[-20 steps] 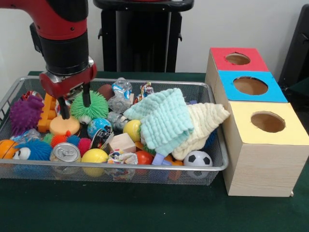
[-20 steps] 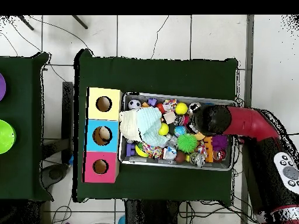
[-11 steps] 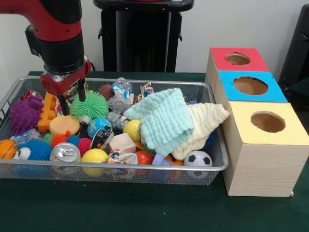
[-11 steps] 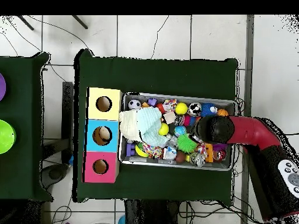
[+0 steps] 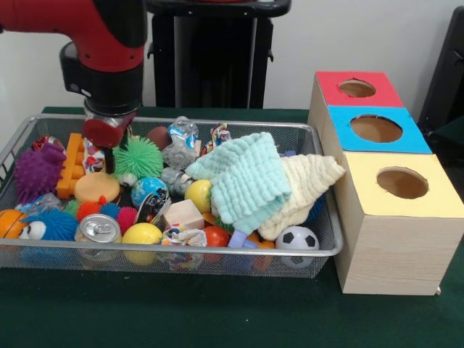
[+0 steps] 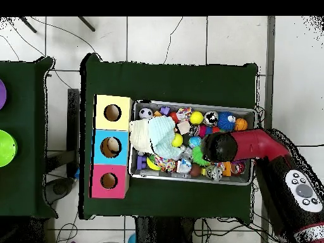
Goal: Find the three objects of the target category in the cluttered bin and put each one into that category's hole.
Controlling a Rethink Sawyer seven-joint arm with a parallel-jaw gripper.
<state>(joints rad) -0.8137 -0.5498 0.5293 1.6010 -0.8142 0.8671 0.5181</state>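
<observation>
Cluttered wire-mesh bin (image 5: 319, 250) is sitting on the dark green table (image 5: 217, 312), packed with toys, and the red and black arm's pincer (image 5: 109, 148) is hanging down into its back corner. The pincer is apart, though the red wrist block is covering most of it in the front view and the arm is hiding it completely from overhead.

Right beside the pincer, a spiky green rubber ball (image 5: 139, 158) is sitting nearly touching it. On its other side, a stack of orange plastic bricks (image 5: 70, 165) is standing next to a spiky purple ball (image 5: 38, 171). Just in front of the pincer, toward the camera, a flat orange disc (image 5: 96, 188) is lying, and further that way a silver drink can (image 5: 97, 229) and a smooth yellow ball (image 5: 142, 235) are resting against the front mesh wall.

Well away from the pincer, past the green ball, a mint green knitted cloth (image 5: 246, 181) is lying draped over a cream knitted cloth (image 5: 304, 185), covering a good chunk of the pile. A small soccer ball (image 5: 297, 238) is peeking out below them.

Outside the bin, on the far side from the pincer, a long wooden box (image 5: 395, 246) is standing with 3 round holes on top: a red panel (image 5: 330, 81), a blue panel (image 5: 344, 138) and a yellow panel (image 5: 362, 199).
</observation>
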